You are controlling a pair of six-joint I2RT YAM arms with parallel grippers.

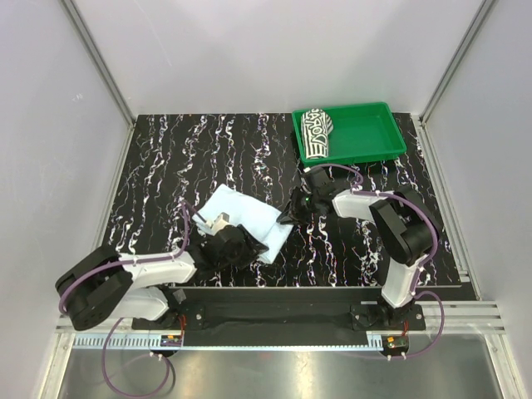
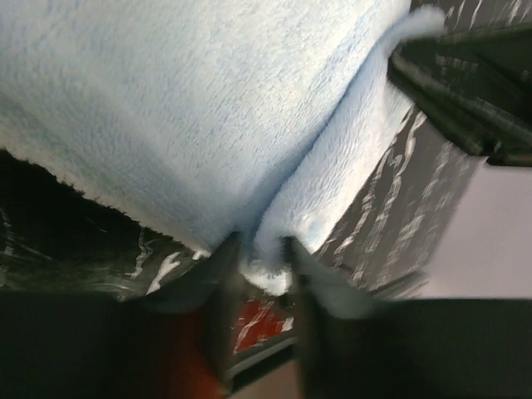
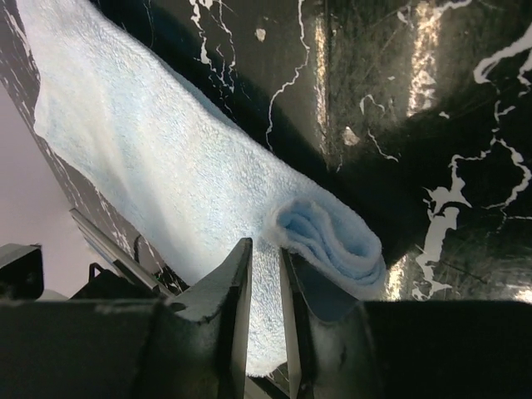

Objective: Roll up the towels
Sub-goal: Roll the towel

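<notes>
Nearest in, the two arms stand bolted along the front edge of the black, white-veined worktop. The left arm reaches forward and to the right, and the left end effector sits at the near edge of the blue towel. Its dark fingers stand a small way apart, with a raised ridge of the cloth meeting their tips. The wrist view is smeared (blurred throughout), so I cannot tell whether they pinch that ridge or merely touch it. The blue towel lies left of the worktop's middle, mostly flat and set at a slant, between the two end effectors.

A little farther back and to the right, the right arm bends in toward the middle. The right end effector is at the blue towel's right-hand edge. Its jaws are drawn nearly together, with cloth filling the thin slit between them, so it has hold of the blue towel. Just beside its right finger, the edge is curled into a small, loose roll of a few layers.

Farthest off, at the back right, the green tray sits on the worktop, well apart from the blue towel. The striped towel lies rolled in the tray's left end, lengthwise front to back.
</notes>
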